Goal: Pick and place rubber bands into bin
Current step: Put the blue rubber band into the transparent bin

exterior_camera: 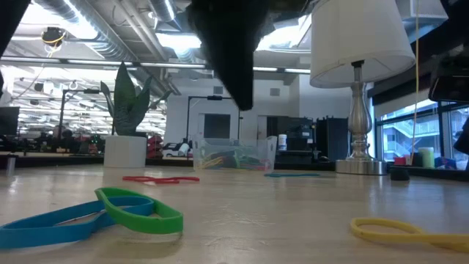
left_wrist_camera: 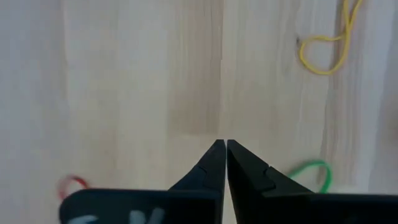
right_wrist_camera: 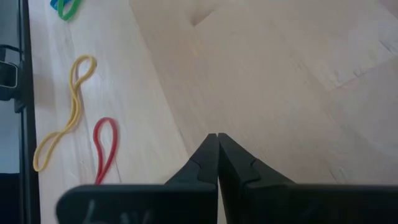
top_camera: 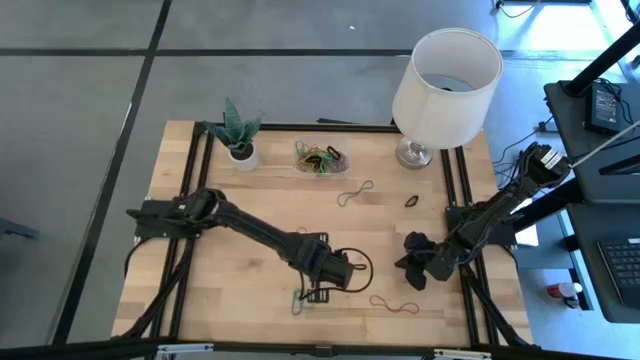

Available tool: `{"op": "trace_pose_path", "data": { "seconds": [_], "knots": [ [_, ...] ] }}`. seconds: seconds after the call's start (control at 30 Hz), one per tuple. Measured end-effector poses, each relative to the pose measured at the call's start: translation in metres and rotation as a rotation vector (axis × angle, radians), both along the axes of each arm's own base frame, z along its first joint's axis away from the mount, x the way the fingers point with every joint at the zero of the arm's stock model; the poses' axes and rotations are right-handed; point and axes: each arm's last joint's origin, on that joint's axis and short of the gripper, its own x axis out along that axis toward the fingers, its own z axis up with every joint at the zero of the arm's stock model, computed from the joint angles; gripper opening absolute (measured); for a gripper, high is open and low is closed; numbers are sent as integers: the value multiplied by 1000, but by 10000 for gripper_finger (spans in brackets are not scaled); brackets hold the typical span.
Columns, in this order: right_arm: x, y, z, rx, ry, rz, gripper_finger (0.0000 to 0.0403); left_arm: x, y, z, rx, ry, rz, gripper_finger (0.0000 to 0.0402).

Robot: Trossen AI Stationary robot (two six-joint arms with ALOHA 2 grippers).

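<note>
The bin [top_camera: 320,158], a clear tray at the table's far middle, holds several rubber bands [exterior_camera: 233,159]. Loose bands lie flat on the wood: a green one [top_camera: 300,298] on a blue one [exterior_camera: 51,224] near the front edge, a yellow one [top_camera: 395,305] with a red one [right_wrist_camera: 104,149] beside it, a blue one [top_camera: 355,193] and a black one [top_camera: 412,200] before the bin. My left gripper [left_wrist_camera: 225,144] hangs shut above bare wood at the front middle [top_camera: 345,270], between the green and yellow bands. My right gripper [right_wrist_camera: 216,137] is shut above the wood at the right [top_camera: 405,265].
A white lamp [top_camera: 445,75] stands at the far right on a metal base [top_camera: 413,153]. A small plant in a white pot [top_camera: 240,150] stands left of the bin. Dark rails [top_camera: 190,200] run along both sides of the table.
</note>
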Motion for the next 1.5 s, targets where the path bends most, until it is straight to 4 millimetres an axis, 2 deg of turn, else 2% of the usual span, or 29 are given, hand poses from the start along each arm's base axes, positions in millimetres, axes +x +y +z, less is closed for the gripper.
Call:
{"op": "trace_pose_path", "data": {
  "seconds": [0.13, 0.37, 0.5, 0.67, 0.8, 1.07, 1.5],
  "knots": [
    [-3, 2, 0, -3, 5, 18, 4, -10, -9, -15, -71, 77, 141, 32],
    [-8, 8, 0, 1, 7, 54, 4, -27, -31, -28, -137, 129, 456, 89],
    [-9, 9, 0, -6, -6, 49, 4, -33, -33, -33, -154, 175, 568, 111],
    [-11, 10, 0, -12, -18, 40, 5, -37, -32, -42, -171, 219, 681, 117],
    [-12, 11, 0, -11, -19, 44, 5, -42, -31, -52, -186, 271, 696, 105],
    [-12, 11, 0, -1, -12, 24, 5, -42, -30, -54, -183, 277, 665, 85],
    [-12, 10, -1, 4, -8, 16, 5, -37, -34, -71, -167, 271, 625, 83]
  ]
}}
